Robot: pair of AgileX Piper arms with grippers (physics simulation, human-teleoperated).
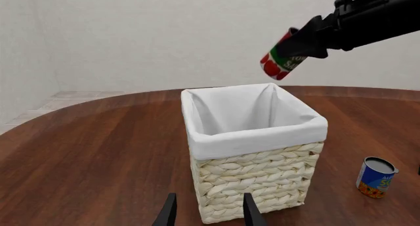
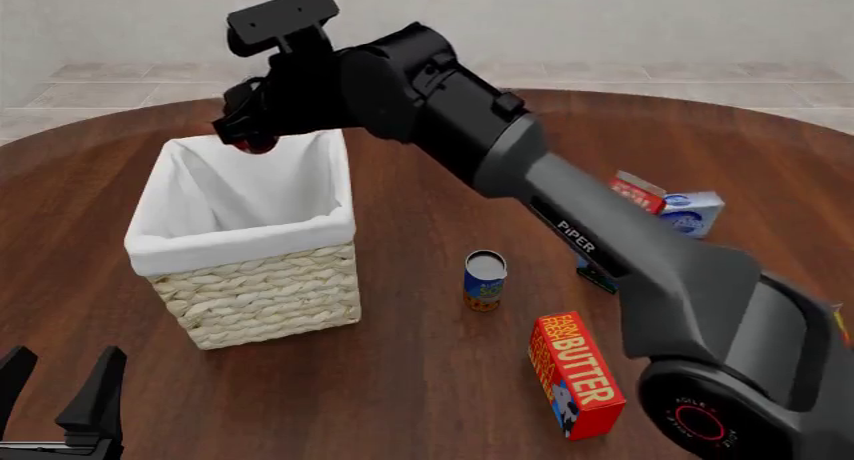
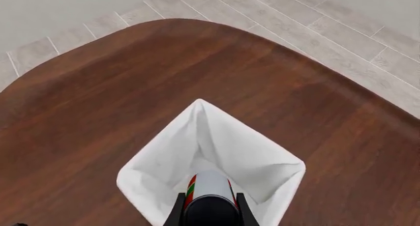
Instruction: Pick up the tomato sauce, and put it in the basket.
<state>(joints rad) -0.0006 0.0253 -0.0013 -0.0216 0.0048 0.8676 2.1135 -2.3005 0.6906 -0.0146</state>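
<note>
Two jaws, right (image 3: 210,209) clamping half-hidden tomato sauce (image 1: 281,55) above basket (image 1: 256,137), left (image 1: 208,211) parted, cropped

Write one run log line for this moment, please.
phase: carry | right pincer: shut on sauce, above basket | left pincer: open, idle | release: pending

A simulated room, bare and lab-like: a round dark wooden table (image 2: 400,370) on pale floor tiles (image 3: 341,24) before plain white walls (image 1: 164,39).
</note>
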